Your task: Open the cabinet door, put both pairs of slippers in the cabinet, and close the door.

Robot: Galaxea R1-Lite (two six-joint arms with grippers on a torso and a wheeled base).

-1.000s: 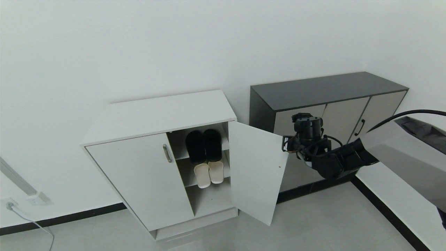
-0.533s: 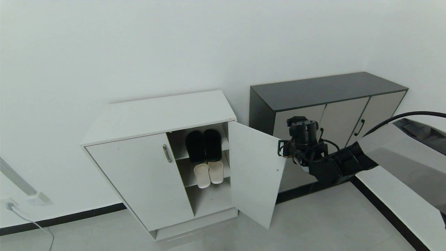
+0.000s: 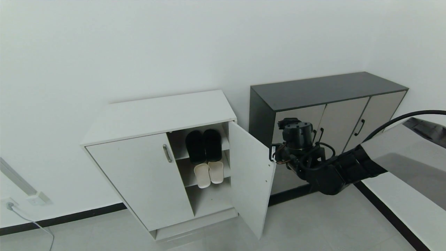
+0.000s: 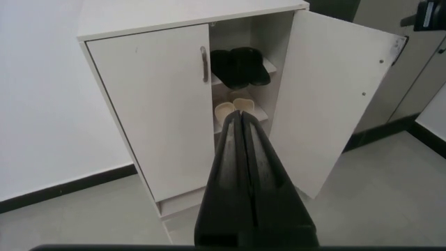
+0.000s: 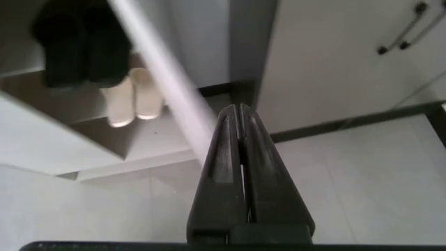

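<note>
Inside the cabinet (image 3: 156,115), 2 pairs shelved: black slippers (image 3: 204,144) above white slippers (image 3: 209,173). Door (image 3: 252,177) half open, likely light and stiff; best pushed flat near free edge. Right gripper (image 3: 273,153) there, clenched empty; left gripper (image 4: 242,122) clenched too.

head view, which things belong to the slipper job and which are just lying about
Job: white cabinet, its open door, black slippers on the upper shelf, white slippers on the shelf below, right gripper by the door's edge.
Lying about: dark cabinet, wall socket with cable.
</note>
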